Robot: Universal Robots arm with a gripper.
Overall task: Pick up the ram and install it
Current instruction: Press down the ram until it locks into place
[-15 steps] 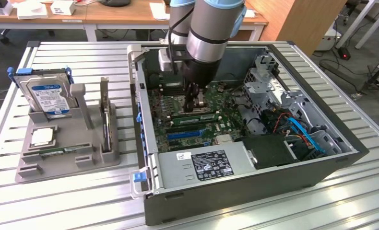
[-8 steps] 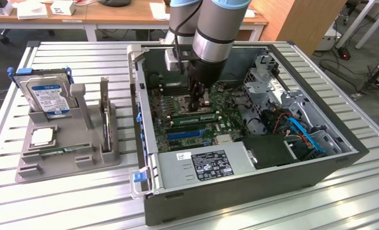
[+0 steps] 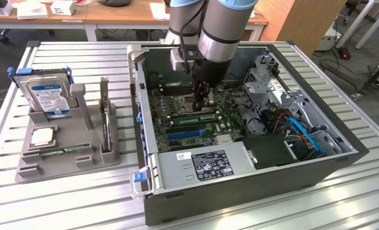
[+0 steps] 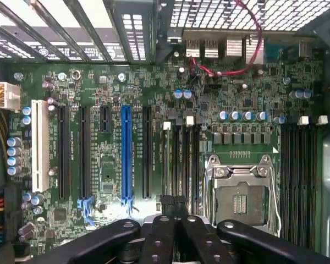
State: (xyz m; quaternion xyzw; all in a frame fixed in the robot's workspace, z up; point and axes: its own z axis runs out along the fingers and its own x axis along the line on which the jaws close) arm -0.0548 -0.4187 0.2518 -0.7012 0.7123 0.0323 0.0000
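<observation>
Case: you have a dark grey open metal computer case [image 3: 241, 191] lying on its side on the slatted aluminium table [image 3: 61, 201]. It serves as the landmark for everything below.
Inside the case: a green motherboard [image 4: 110, 88], an empty silver processor socket [image 4: 242, 198], a long blue expansion slot [image 4: 125, 154] and a grey box-shaped power supply [image 3: 199, 165] at the case's near edge.
Tray: a grey moulded plastic holder tray [image 3: 68, 165] sits just beside the case, on the exterior view's left.
In the tray: a silver hard drive [image 3: 49, 96] stands tilted at the back. A small square silver processor chip [image 3: 42, 137] lies flat. A dark upright expansion card [image 3: 104, 112] stands on the side nearest the case.
Ram: the long thin green circuit-board ram stick [image 3: 61, 151] stands on its long edge in the slot behind the tray's empty front one. It is outside the case and well apart from the gripper.
Ram look: narrow, dark green, with black chips; the detail is too small for you to read.
On the board: pale green strips lie along the memory slots under the arm; you cannot tell if they are seated sticks.
Gripper: the black two-finger gripper [image 3: 202, 103] is down inside the case, over the memory slots beside the socket.
Fingers: the black fingers [image 4: 159, 231] are pressed together, and nothing is visible between them.
Writing: there is a blue-and-white label on the hard drive and a white printed label on the power supply. Neither is legible.
</observation>
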